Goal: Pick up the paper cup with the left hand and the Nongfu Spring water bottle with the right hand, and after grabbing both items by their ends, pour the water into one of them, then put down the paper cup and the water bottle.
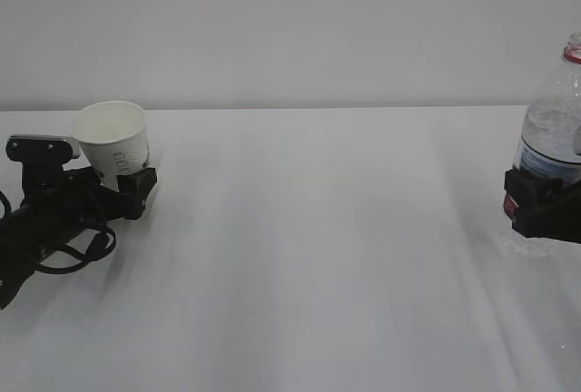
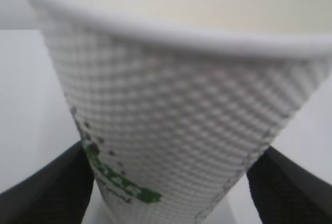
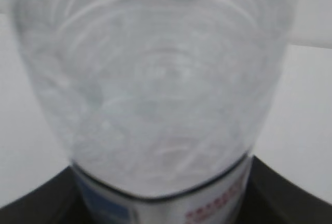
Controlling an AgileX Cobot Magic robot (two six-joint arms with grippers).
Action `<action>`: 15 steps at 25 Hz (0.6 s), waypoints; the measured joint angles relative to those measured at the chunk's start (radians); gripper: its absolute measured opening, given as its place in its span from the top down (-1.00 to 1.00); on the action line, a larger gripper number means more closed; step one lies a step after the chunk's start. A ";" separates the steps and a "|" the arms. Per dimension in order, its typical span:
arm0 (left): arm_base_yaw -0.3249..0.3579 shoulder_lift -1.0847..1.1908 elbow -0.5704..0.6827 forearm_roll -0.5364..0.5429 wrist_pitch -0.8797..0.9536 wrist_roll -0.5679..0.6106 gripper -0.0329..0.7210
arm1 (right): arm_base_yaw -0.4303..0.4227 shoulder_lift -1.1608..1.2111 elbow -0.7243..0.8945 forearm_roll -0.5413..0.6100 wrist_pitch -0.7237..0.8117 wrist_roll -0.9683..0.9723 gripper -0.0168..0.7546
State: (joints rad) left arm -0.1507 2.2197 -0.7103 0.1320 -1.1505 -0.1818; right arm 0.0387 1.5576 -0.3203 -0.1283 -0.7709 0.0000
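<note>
While cup [image 1: 114, 142] stands, bottle [image 1: 551, 133] sits in R pincer [image 1: 537, 203]

Clear ribbed water bottle [image 3: 155, 94] close up, between 2 dark fingers [image 3: 36, 195] of the right hand [image 3: 161, 203].

Soft, even, rather flat light washes the white table [image 1: 318, 256] pale, with only a faint grey shadow under and just right of the left hand [image 1: 127, 183] and no hard glare. Both wrist views are blurred: the paper cup [image 2: 171, 130] between the fingers is soft, its lettering hard to read. The Nongfu Spring water bottle [image 3: 155, 94] is a hazy smear, perhaps too close to focus.
</note>
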 joint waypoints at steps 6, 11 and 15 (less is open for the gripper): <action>0.000 0.000 -0.024 0.000 0.000 0.000 -0.93 | 0.000 0.000 0.000 0.000 0.000 0.000 -0.21; 0.000 0.003 -0.048 -0.002 0.000 0.000 -0.92 | 0.000 0.000 0.000 0.002 0.000 0.000 -0.21; 0.000 0.004 -0.048 -0.004 0.000 0.000 -0.91 | 0.000 0.000 0.000 0.002 0.000 0.000 -0.21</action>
State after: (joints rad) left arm -0.1507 2.2240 -0.7585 0.1279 -1.1505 -0.1818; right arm 0.0387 1.5576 -0.3203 -0.1268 -0.7709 0.0000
